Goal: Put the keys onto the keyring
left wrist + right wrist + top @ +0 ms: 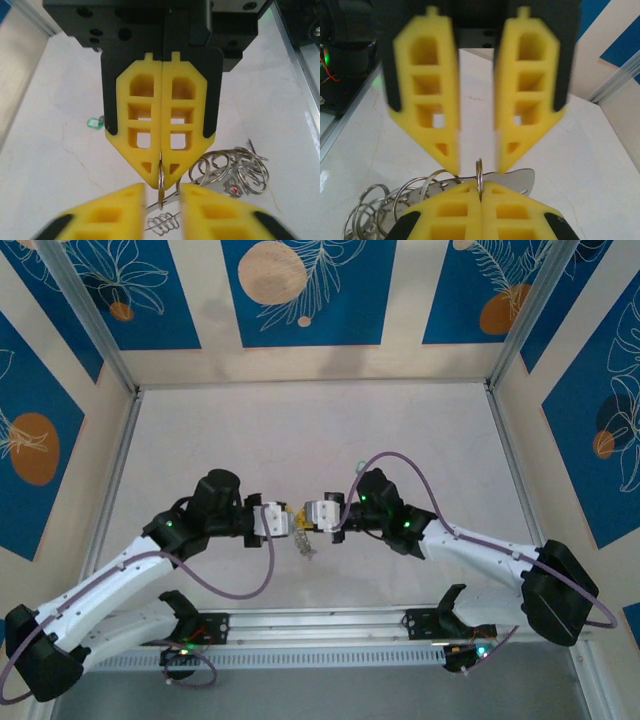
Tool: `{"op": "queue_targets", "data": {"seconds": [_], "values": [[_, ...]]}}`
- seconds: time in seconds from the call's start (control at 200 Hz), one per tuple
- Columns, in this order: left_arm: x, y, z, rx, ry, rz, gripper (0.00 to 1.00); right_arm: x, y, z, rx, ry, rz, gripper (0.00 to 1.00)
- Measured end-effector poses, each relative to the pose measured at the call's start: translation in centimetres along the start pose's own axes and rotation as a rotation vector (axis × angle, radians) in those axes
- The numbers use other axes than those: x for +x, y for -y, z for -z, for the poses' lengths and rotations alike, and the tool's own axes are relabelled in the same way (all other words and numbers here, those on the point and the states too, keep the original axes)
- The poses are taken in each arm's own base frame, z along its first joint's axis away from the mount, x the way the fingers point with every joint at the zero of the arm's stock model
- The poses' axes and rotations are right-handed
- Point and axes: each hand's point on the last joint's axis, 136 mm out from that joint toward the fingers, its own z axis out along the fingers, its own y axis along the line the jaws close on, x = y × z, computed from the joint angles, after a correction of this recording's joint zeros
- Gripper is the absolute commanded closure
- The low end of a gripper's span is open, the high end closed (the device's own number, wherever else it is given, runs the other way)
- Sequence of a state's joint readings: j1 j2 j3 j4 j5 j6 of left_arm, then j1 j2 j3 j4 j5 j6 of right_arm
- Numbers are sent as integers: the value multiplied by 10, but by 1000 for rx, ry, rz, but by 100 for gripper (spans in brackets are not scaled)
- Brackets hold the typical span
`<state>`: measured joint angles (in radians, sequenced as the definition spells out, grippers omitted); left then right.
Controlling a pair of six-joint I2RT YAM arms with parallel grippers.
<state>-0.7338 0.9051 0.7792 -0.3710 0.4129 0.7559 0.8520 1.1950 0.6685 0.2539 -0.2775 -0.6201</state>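
While your right gripper (481,192) is clamped on the keyring (479,176), seen edge-on, your left gripper (477,161) stands parted about it, gripping nothing. Left wrist view adds the green key (93,122), on the table (50,165) well apart.

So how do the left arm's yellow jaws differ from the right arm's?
The right gripper has its jaws pressed shut; the left gripper has its jaws apart. The right gripper pinches a small metal ring edge-on; the left gripper grips nothing, the ring standing at its gap. Both are yellow, latticed, and face each other tip to tip.
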Motion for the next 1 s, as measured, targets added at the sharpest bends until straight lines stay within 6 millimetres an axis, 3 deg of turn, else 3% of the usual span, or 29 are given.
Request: {"op": "queue_targets", "data": {"seconds": [0.18,0.34,1.0], "values": [[-14,1,12,-25,59,-34,69,-2,4,18,34,75,-42,100],[-15,3,13,-32,83,-28,70,-9,5,31,29,146,-70,100],[-23,-3,-5,-27,171,38,76,-18,-7,33,-64,209,-104,100]]}}
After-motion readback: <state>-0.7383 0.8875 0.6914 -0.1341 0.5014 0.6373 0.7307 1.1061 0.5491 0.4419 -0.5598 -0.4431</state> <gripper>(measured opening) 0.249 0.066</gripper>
